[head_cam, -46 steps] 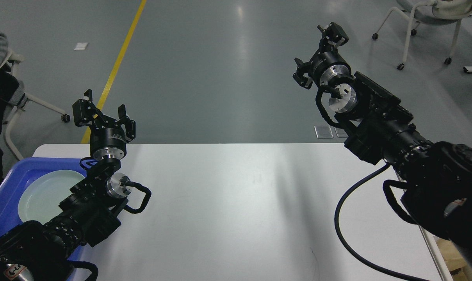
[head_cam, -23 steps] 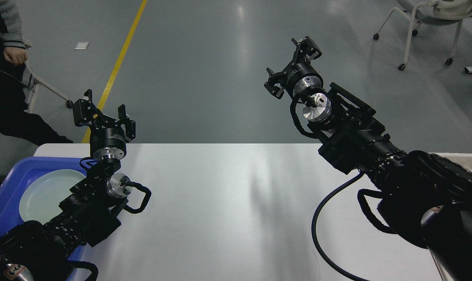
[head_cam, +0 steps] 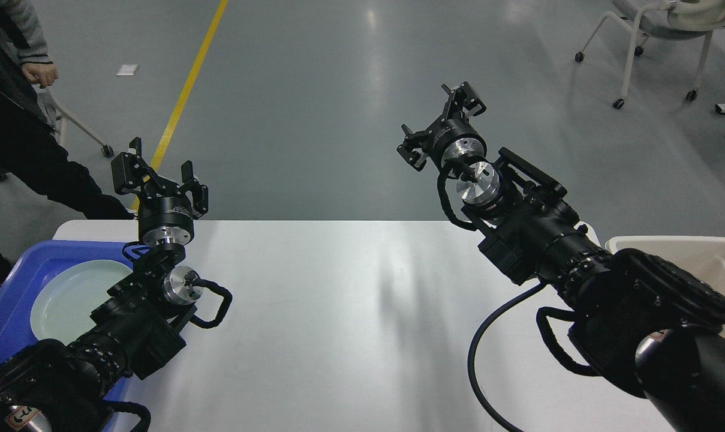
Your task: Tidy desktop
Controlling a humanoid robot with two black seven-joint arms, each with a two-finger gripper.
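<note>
1. The surface (head_cam: 350,324), the desktop being tidied, fills the lower centre of the frame from left to right; light grey-white, far edge running across mid-frame, rounded corner at middle left
2. Left hand (head_cam: 158,171) at middle left, held up above the far left corner of the surface; fingers spread wide apart, nothing between them
3. Right hand (head_cam: 439,125) at upper centre-right, past the far edge of the surface and over the grey floor (head_cam: 338,108); fingers set wide, nothing held
4. Blue tray (head_cam: 11,282) at lower left, at the left edge of the surface, partly hidden by the left arm
5. Pale green plate (head_cam: 68,300) lying flat inside the blue tray, near side covered by the arm
6. Beige bin (head_cam: 698,252) at middle right, at the right edge of the surface, mostly hidden behind the right arm
7. Person in dark clothes (head_cam: 20,132) at upper left, standing on the floor beyond the left corner
8. Yellow floor line (head_cam: 185,90) runs from top centre-left down toward the left hand
9. Chair on casters (head_cam: 656,36) at upper right, well apart from the surface
</note>
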